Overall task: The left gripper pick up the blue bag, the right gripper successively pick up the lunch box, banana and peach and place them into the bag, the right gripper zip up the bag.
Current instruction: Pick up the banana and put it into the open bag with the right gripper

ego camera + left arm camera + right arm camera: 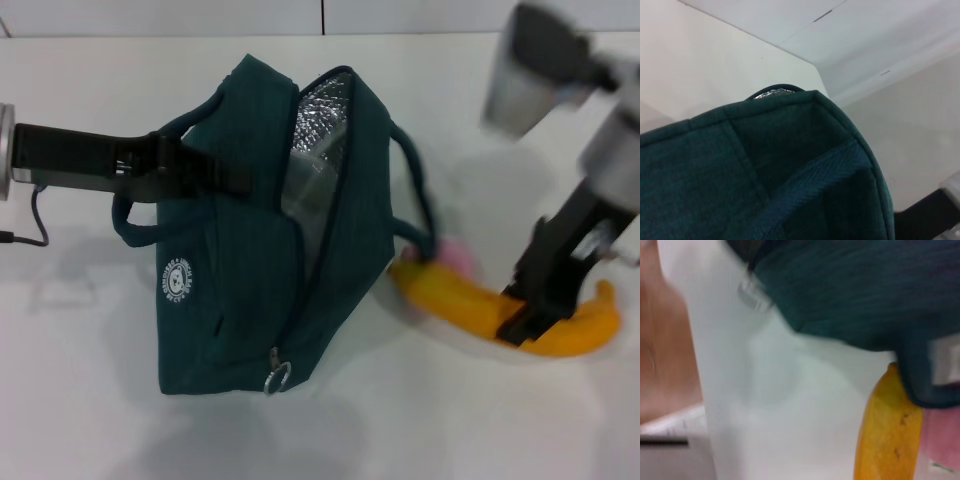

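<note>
My right tool (535, 320) is down on the long curved yellow-orange banana (470, 305) at lower right, fingers either side; can't tell if they've clamped. My left tool (215, 175) is clamped on the big dark teal fabric bag (250, 290), mid-frame. I'd grab mid-banana, lift clear of the handle, then feed it endwise into the foil opening.

**Bag at centre, banana to its right**

I see the blue bag (255, 240) standing on the worktop (80, 400) in the middle, its mouth open upward. My left end effector (215, 172) reaches in from the left and meets the bag's left side near the top. The banana (470, 305) lies on the worktop just right of the bag, one end by the bag's right handle. My right end effector (530, 318) sits down on the banana's right half.
</note>
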Tool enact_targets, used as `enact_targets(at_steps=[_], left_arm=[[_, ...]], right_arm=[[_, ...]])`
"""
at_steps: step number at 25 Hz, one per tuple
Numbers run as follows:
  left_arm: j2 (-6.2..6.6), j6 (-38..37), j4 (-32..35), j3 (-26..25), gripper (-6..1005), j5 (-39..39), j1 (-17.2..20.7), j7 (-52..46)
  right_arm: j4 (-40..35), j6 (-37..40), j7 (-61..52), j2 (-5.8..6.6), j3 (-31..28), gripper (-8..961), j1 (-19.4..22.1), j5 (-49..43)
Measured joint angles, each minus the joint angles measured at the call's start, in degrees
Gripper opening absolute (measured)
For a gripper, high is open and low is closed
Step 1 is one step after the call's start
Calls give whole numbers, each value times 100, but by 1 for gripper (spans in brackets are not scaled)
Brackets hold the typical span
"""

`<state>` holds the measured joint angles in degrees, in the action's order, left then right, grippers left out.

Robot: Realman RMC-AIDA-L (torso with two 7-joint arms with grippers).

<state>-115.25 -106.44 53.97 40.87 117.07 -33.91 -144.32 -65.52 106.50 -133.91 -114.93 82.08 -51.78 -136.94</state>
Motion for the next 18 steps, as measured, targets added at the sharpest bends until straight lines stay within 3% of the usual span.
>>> enact_targets(at_steps=[4,11,18], left_arm=[[7,1,4,0,38,-3,0,6],[30,1,-5,-1,39,-46,8,53],[2,1,-9,-1,39,-53,8,53]], right_arm=[[-132,500,118,253,-1081,406,125,-15],[-113,569,298,627,-2050,406,429,-20],[-83,343,430,734,-2767,406,694,-200]])
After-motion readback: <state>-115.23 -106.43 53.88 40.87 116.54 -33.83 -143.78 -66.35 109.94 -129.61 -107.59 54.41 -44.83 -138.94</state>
